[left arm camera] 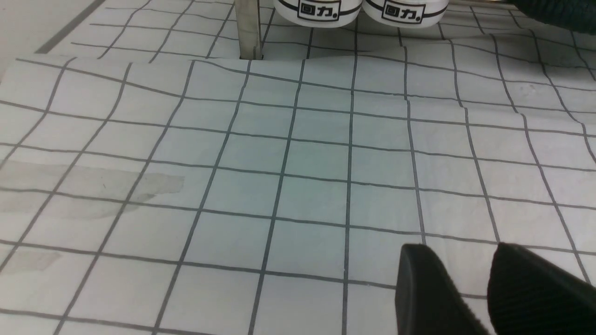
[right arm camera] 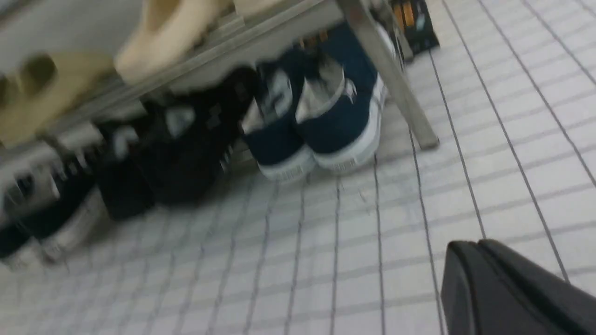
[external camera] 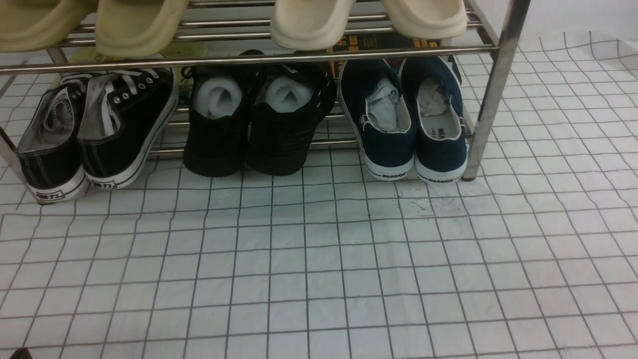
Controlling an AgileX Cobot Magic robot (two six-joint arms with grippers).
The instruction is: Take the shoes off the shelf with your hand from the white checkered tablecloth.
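My right claw [right arm camera: 482, 242] is closed on nothing, left claw [left arm camera: 456, 246] slightly parted, empty; shoes [external camera: 398, 119] sit heels-near, probably for easy grabbing.

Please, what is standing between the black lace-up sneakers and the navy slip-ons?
All-black shoes with white rolls inside; the front view shows this.

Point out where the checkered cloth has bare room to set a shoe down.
Bare: the checkered cloth in front of the bottom row, and right of the rack's right post. Crowded: under the rack, where sneakers, black shoes and navy slip-ons line up.
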